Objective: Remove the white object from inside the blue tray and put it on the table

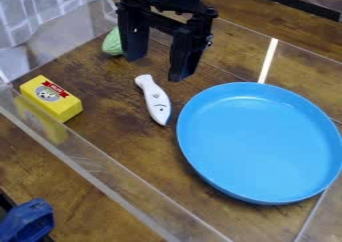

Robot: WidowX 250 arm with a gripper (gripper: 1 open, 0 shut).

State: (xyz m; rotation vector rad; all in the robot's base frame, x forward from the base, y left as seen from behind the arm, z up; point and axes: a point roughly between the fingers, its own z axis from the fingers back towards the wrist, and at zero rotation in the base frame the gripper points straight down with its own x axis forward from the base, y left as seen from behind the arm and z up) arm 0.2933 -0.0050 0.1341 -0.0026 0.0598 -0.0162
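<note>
The bench (pixel 94 171) is observed as a dark brown wood-grain surface with a glossy finish, bordered along its near and left edges by clear acrylic strips in which reflections are seen. The blue tray (pixel 315 126) — the largest item carried — is found at the right of the view, a round shallow dish with a raised rim, lying flat; its interior is seen as plain blue. The robot arm's black gripper (pixel 163 46) is recorded at the top centre, pointed downward over the bench, with its two fingers (pixel 186 54) held wide apart and nothing between them; the fingertips are noted beyond the white object, and no contact with any item is seen. A yellow box (pixel 48 97) bearing a red-and-white label is noted near the left edge, well apart from the tray. A green oval toy (pixel 114 44) is partly hidden behind the left finger at the upper left. The white object (pixel 154 97) — small, elongated and tapered, with tiny dark marks near its lower end — is found lying flat on the bench, just beside the tray's left rim and outside it, between the tray and the yellow box. A blue item (pixel 24 222) is partly visible at the bottom left corner, below the bench edge; what it is cannot be told.
</note>
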